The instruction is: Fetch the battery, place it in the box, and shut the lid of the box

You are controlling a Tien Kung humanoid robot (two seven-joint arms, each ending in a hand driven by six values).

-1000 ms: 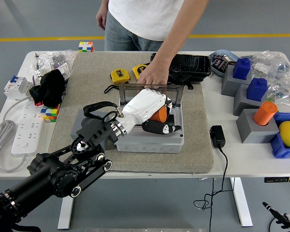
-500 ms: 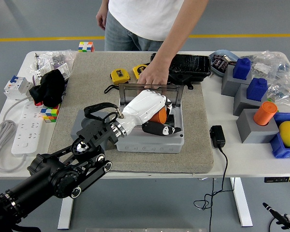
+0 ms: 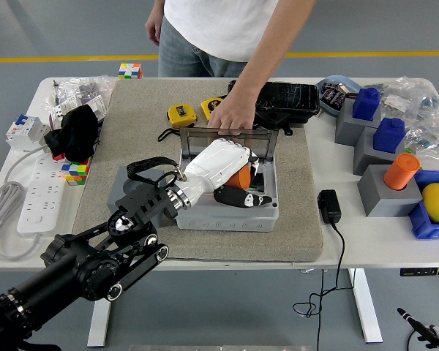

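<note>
My left hand (image 3: 238, 181), white with dark fingertips, reaches into the open grey box (image 3: 227, 216) in the middle of the mat. Its fingers are curled around an orange battery (image 3: 241, 175), held inside the box's opening. The box's clear lid (image 3: 230, 136) stands upright at the box's far side. A person's hand (image 3: 233, 115) rests on the lid's top edge and holds it. My right hand is partly in sight.
A black case (image 3: 287, 102) and two yellow tape measures (image 3: 181, 114) lie behind the box. A black adapter (image 3: 328, 205) sits to the box's right. Grey blocks with blue and orange pieces (image 3: 384, 157) stand at the right. A power strip (image 3: 40, 186) lies at the left.
My left hand with the battery has stayed nearly in place inside the box. The person's hand stays on the lid.
</note>
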